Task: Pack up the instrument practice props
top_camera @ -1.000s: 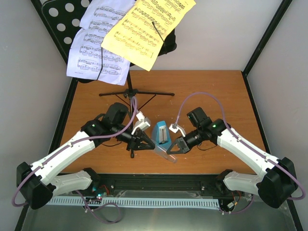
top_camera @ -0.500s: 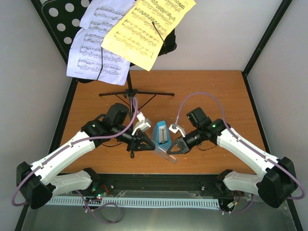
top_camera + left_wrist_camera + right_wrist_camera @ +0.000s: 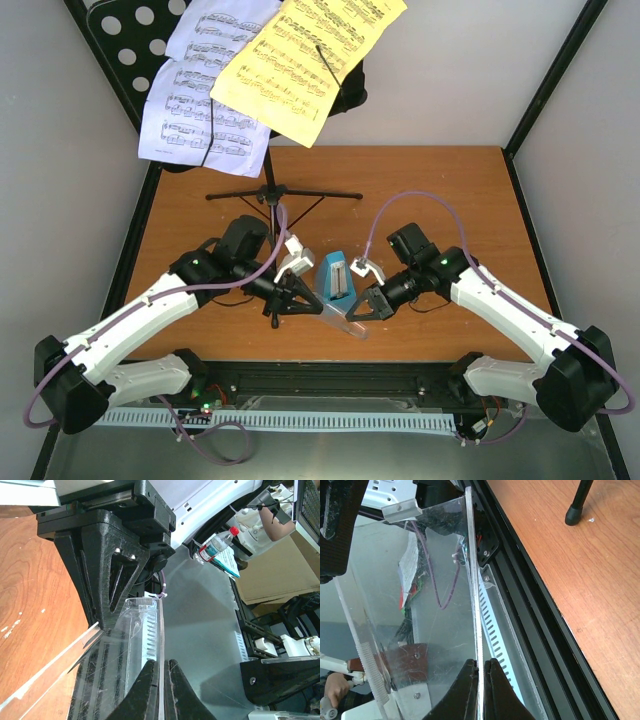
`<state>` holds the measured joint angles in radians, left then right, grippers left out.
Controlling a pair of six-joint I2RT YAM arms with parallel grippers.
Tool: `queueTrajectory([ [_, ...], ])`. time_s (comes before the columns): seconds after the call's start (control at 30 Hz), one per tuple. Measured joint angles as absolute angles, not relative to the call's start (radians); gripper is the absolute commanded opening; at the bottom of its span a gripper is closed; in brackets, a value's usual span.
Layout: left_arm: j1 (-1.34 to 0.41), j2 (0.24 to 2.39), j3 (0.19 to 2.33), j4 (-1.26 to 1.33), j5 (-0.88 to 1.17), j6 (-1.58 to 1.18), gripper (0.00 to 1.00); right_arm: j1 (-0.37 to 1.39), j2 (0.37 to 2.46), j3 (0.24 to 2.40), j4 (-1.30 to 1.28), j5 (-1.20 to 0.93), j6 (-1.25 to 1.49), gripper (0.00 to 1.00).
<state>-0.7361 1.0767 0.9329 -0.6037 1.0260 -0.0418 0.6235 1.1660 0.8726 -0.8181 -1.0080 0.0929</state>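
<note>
The small blue metronome (image 3: 335,277) stands upright on the brown table (image 3: 450,190), near its front edge. Just in front of it, both grippers hold its clear plastic cover (image 3: 347,323) above the table. My left gripper (image 3: 317,304) (image 3: 161,663) is shut on one thin edge of the clear cover (image 3: 143,625). My right gripper (image 3: 351,312) (image 3: 481,662) is shut on another edge of that cover (image 3: 420,605). The black music stand (image 3: 268,192) rises at the back. Its round-holed desk (image 3: 125,40) carries white pages (image 3: 195,110) and a yellow page (image 3: 300,60).
A stand leg's foot (image 3: 574,513) rests on the table close to my left gripper. The black frame rail (image 3: 340,380) and a slotted white strip (image 3: 300,420) run along the near edge. Black cage posts (image 3: 555,75) stand at the back corners.
My left gripper has closed fully onto the cover's edge. Nothing else has visibly moved.
</note>
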Motion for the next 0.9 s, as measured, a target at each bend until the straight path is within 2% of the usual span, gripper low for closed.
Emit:
queueTrajectory([
  [0.03,-0.736,1.077,0.932,-0.604,1.027,-0.042,0.00,0.624,1.166,0.873,-0.819,-1.007,0.093,0.03],
  [0.07,-0.736,1.077,0.931,-0.604,1.026,-0.042,0.00,0.624,1.166,0.873,-0.819,-1.005,0.093,0.07],
  [0.1,-0.736,1.077,0.931,-0.603,1.025,-0.042,0.00,0.624,1.166,0.874,-0.819,-1.002,0.093,0.18],
  [0.17,-0.737,1.074,0.929,-0.600,1.023,-0.045,0.00,0.624,1.161,0.876,-0.817,-0.983,0.104,0.46],
  [0.27,-0.739,1.054,0.915,-0.577,1.022,-0.074,0.00,0.622,1.138,0.878,-0.807,-0.929,0.126,0.75],
  [0.43,-0.740,0.997,0.850,-0.439,1.016,-0.194,0.00,0.612,1.046,0.879,-0.754,-0.819,0.195,0.97],
  [0.47,-0.740,0.986,0.835,-0.400,1.011,-0.226,0.00,0.605,1.019,0.878,-0.733,-0.793,0.218,1.00],
  [0.67,-0.741,0.944,0.741,-0.131,0.942,-0.452,0.00,0.572,0.809,0.814,-0.487,-0.582,0.403,1.00],
  [0.9,-0.741,0.913,0.681,0.143,0.809,-0.663,0.00,0.570,0.664,0.714,-0.190,-0.370,0.613,1.00],
])
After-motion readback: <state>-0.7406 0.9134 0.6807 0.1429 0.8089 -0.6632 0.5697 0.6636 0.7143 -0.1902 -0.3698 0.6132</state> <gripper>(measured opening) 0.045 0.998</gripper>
